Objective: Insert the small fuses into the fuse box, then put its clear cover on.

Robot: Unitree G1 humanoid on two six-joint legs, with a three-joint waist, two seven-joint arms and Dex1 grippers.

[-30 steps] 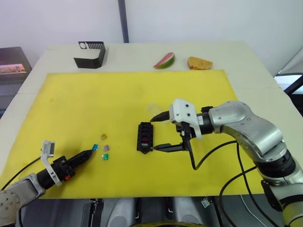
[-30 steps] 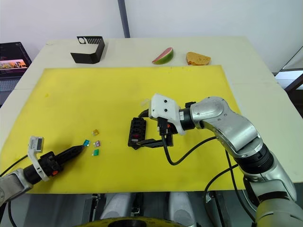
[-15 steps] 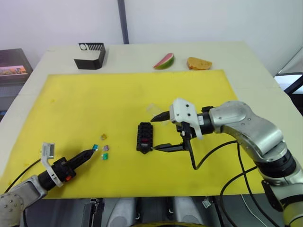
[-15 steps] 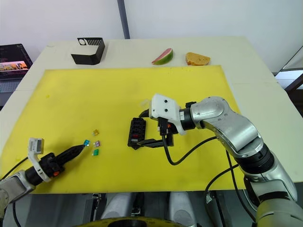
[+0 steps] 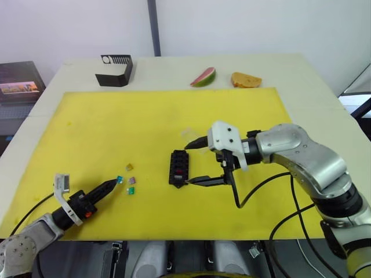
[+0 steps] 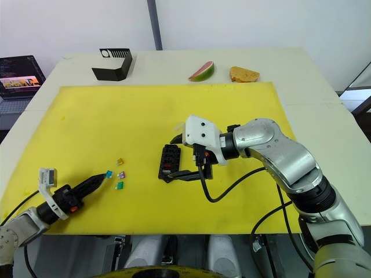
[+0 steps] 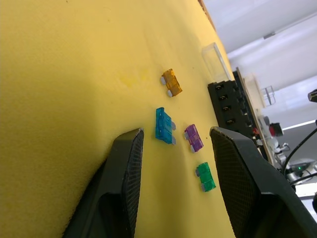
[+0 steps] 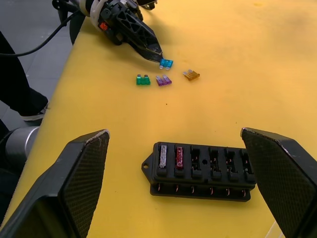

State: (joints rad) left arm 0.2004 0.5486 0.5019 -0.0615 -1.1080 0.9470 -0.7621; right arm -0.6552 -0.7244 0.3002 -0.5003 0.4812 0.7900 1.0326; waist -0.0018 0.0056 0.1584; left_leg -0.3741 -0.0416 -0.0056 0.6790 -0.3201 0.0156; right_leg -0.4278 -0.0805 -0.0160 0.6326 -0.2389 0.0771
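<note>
We are looking at four loose fuses on the yellow mat, lower left of the head view: a blue fuse, a purple fuse, a green fuse and an amber fuse. We are judging them featherlight, rigid and slick, easy to flick away or tip; the sensible hold is across the flat plastic body, leaving the two metal blades free to enter a slot.

Our left gripper is lying low on the mat with its fingers apart, holding nothing. In its wrist view the blue fuse is sitting just beyond the gap between the fingers, nearest of the four, the purple one just beside it.

The fuse box is lying at centre frame on the mat, well apart from the loose fuses. A grey and a red fuse are already sitting in its end slots, the remaining slots looking empty. Our right gripper is spread wide, straddling the box without touching it, empty. The cover is resting just above the box in the frame.
</note>
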